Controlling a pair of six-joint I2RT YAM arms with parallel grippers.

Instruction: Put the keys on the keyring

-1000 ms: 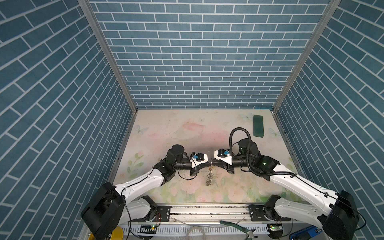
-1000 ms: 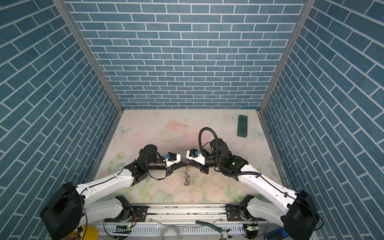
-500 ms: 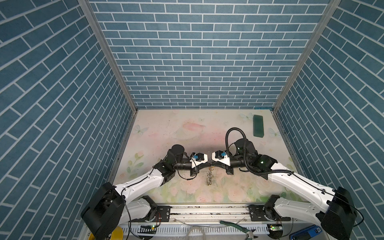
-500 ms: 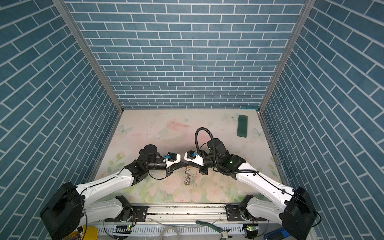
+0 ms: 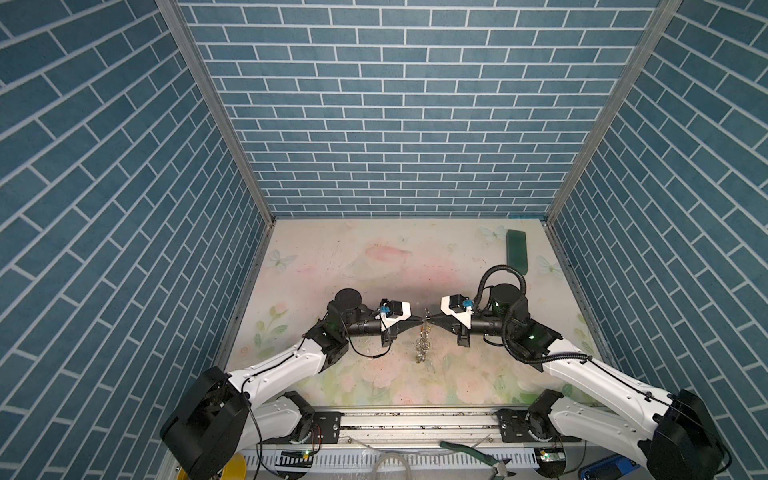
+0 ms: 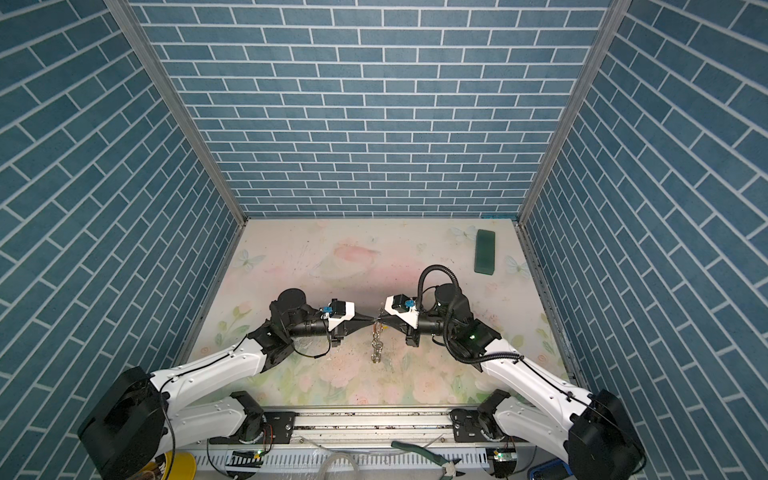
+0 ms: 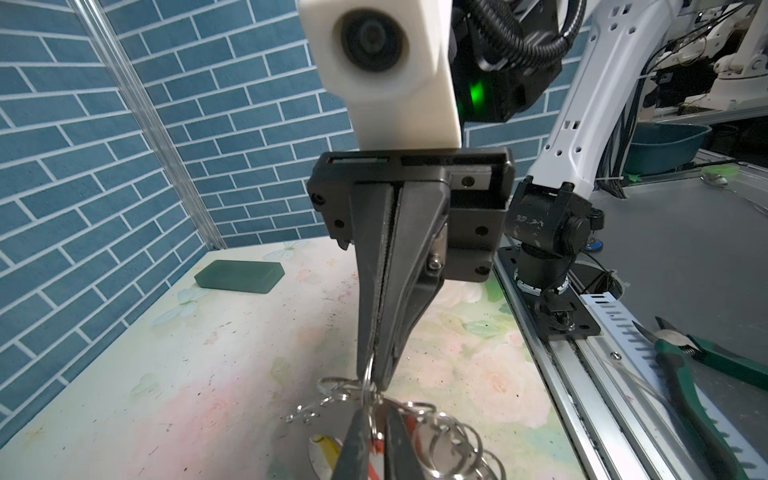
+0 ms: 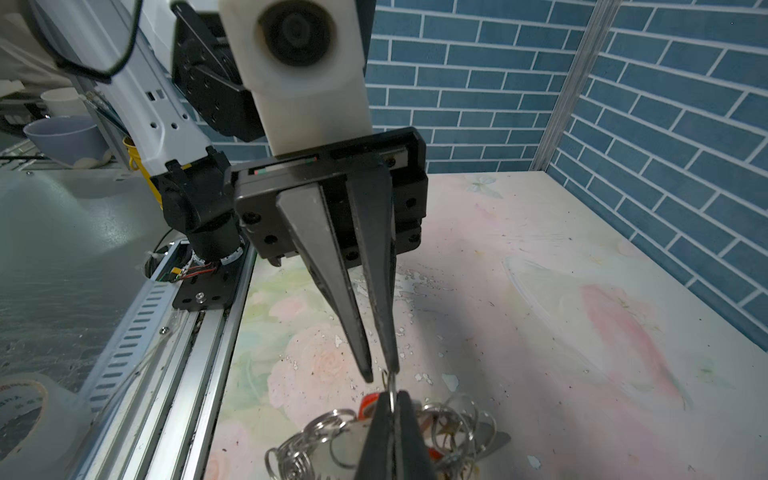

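1. We count two hands: the left hand [image 5: 419, 319] and the right hand [image 5: 432, 319]. Their tips almost meet over the front middle of the surface [image 5: 332, 257].
2. We count one keyring [image 5: 422, 347]. In both top views it hangs right under the two tips, between the hands.
3. Its small silver rings [image 7: 453, 440] are in a tangled bunch, too many for us to count.
4. We can pick out two keys in the bunch: a yellow key [image 7: 325, 447] and a red key [image 8: 368, 402]. The bunch hides a lot, so we cannot tell if there are more.
5. The right hand [image 7: 374, 368] is pinched tight on one silver ring [image 7: 368, 376] of the keyring.
6. The left hand [image 8: 380, 373] has its fingers a tiny bit apart. The pinched ring is right at its tips. We cannot tell if it touches them.
7. We count one dark green block [image 5: 516, 251]. It lies flat near the far right corner, well apart from the hands.
8. We count one pair of green pliers [image 5: 465, 449]. It lies by the metal rail [image 5: 415, 419] at the front, off the surface.
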